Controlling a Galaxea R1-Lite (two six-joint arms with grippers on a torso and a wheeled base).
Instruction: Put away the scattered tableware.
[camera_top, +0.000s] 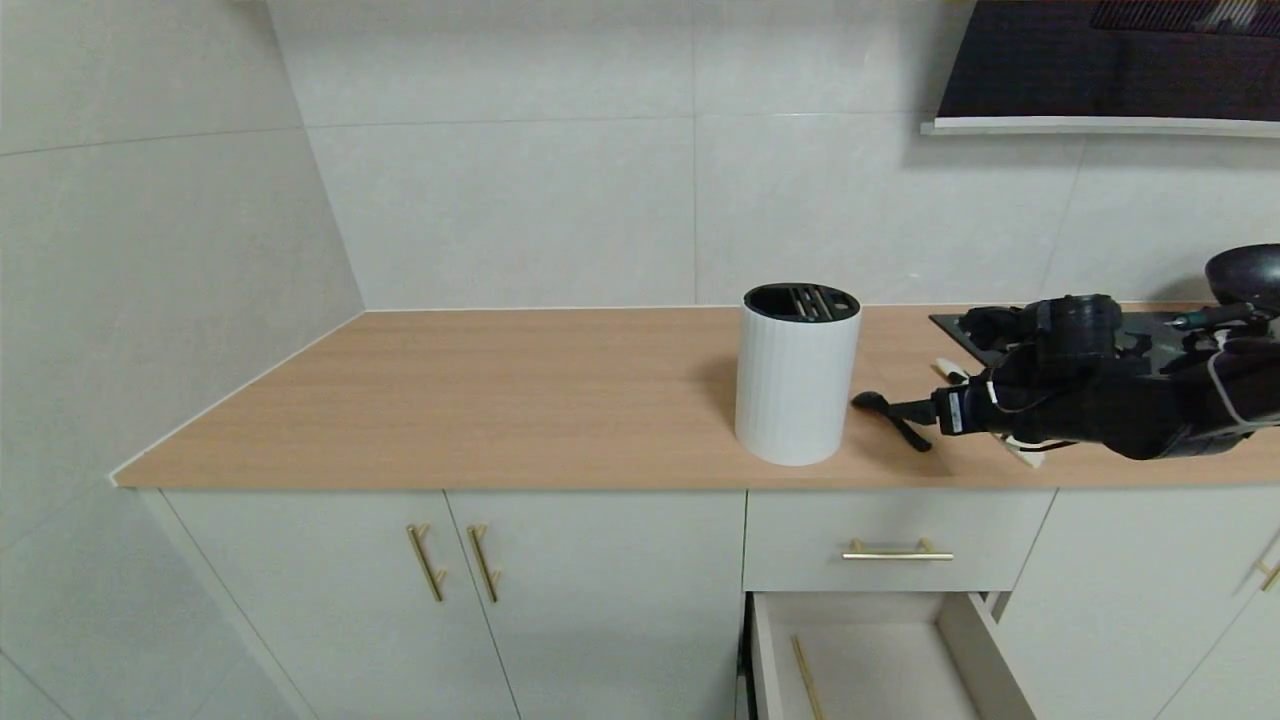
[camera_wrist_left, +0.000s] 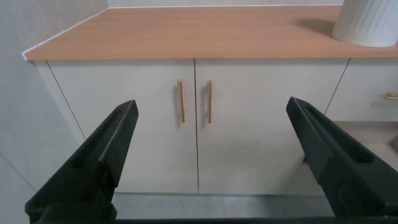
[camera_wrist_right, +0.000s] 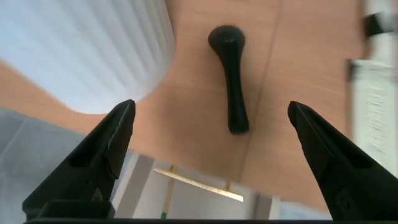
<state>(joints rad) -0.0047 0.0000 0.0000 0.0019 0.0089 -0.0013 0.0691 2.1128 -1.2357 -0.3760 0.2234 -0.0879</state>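
A black spoon (camera_top: 870, 401) lies on the wooden counter (camera_top: 520, 390) just right of a white ribbed utensil holder (camera_top: 797, 375) with a black slotted top. My right gripper (camera_top: 920, 415) hovers open, low over the spoon's handle. In the right wrist view the spoon (camera_wrist_right: 230, 74) lies between the spread fingers of the right gripper (camera_wrist_right: 208, 106), with the holder (camera_wrist_right: 87, 50) to one side. A white utensil (camera_wrist_right: 376, 93) lies beside the spoon, partly under the arm (camera_top: 1025, 450). My left gripper (camera_wrist_left: 211, 104) is open and holds nothing, low in front of the cabinet doors (camera_wrist_left: 193, 124).
A drawer (camera_top: 860, 650) under the counter stands open, with a thin golden stick (camera_top: 805, 675) inside. A black cooktop (camera_top: 975, 330) and a dark pan (camera_top: 1245, 270) sit at the counter's right end. The counter left of the holder is bare wood.
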